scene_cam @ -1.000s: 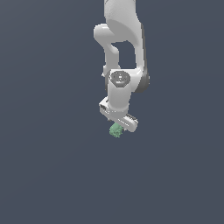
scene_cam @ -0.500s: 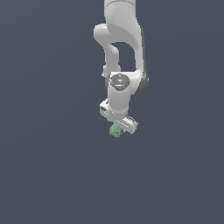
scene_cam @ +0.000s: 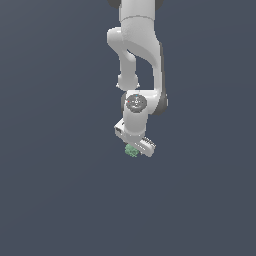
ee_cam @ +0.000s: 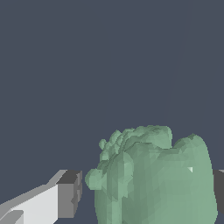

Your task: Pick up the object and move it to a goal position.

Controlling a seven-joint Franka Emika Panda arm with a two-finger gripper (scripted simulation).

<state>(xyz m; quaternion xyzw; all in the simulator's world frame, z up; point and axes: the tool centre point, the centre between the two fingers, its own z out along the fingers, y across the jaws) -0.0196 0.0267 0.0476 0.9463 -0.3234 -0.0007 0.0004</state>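
Note:
The object [scene_cam: 131, 150] is a small pale-green lumpy block at the tip of my white gripper [scene_cam: 136, 148] in the exterior view. Seen from the wrist, the object [ee_cam: 153, 179] fills the space between my two fingers. One grey pad [ee_cam: 70, 194] stands a narrow gap away from its side. The other pad [ee_cam: 219, 188] sits right against the opposite side. The jaws straddle the object and are not pressed onto it on both sides. The lower part of the object is cut off by the frame edge.
A plain dark blue-grey surface [scene_cam: 60, 190] surrounds the arm on all sides. Nothing else shows in either view.
The arm's wrist joint has sunk slightly toward the hand. The object stays at the same spot, and the gripper has moved down over it.

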